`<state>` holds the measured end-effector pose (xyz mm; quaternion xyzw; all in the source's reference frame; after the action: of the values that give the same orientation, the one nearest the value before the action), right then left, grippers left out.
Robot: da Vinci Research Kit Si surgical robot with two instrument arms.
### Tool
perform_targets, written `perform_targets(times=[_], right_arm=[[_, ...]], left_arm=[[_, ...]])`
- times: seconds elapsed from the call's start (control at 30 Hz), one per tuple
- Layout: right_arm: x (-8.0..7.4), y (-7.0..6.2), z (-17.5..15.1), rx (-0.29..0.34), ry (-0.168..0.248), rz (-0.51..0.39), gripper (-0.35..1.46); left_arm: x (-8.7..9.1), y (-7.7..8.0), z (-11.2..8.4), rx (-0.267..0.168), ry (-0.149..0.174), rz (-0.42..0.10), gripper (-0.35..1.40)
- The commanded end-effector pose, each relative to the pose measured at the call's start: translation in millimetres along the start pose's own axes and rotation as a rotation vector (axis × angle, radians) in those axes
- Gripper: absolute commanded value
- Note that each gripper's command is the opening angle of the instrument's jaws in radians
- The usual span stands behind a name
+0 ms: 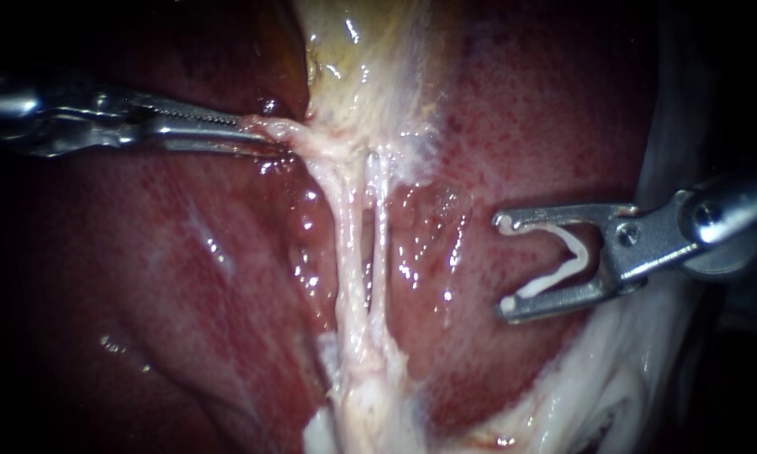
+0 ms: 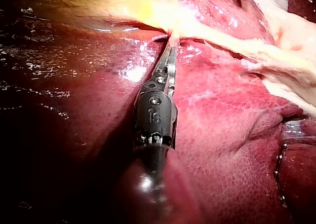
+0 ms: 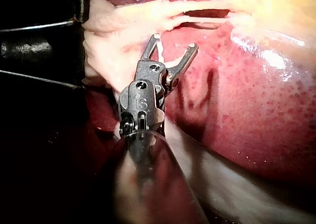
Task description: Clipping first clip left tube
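Liver [image 1: 563, 126] behind tubes [image 1: 349, 244]; clip [image 1: 579, 252] well apart

White clip [image 1: 576, 250] gapes open, well right of the pale, taut, upright left tube [image 1: 348, 244]

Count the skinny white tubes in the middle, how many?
2. The left tube runs down from the pale tissue that my left instrument grips. The right tube lies beside it, nearer my right instrument, whose jaws hold a clip. More may be hidden.
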<state>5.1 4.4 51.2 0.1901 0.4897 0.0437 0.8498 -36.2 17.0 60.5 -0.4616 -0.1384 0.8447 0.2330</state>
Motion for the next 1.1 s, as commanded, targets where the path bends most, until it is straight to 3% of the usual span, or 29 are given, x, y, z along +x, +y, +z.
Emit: perform_targets(times=[0.03,0.17,0.3,0.43,0.57,0.83,1.1], right_arm=[[0.0,0.0,0.0,0.000,-0.001,0.001,0.50],[0.0,0.0,0.0,0.000,-0.001,0.001,0.50],[0.0,0.0,0.0,-0.001,0.002,0.001,0.50],[0.4,0.1,0.5,0.010,0.009,0.002,0.50],[1.0,-0.1,1.8,0.022,0.036,-0.006,0.50],[1.5,-0.9,6.9,0.045,0.082,0.064,0.50],[1.5,-0.3,11.2,0.072,0.160,0.143,0.50]], left_arm=[[0.2,0.1,-0.3,-0.001,0.000,0.000,-0.35],[2.2,0.2,-2.6,-0.018,-0.002,-0.010,-0.35],[4.9,0.0,-5.9,-0.001,0.027,-0.014,-0.35],[6.0,0.3,-7.9,0.009,0.040,-0.010,-0.35],[6.0,0.5,-8.0,0.010,0.040,-0.004,-0.35],[5.9,0.5,-7.9,0.011,0.040,-0.004,-0.35],[5.9,0.5,-7.9,0.011,0.040,-0.004,-0.35]])
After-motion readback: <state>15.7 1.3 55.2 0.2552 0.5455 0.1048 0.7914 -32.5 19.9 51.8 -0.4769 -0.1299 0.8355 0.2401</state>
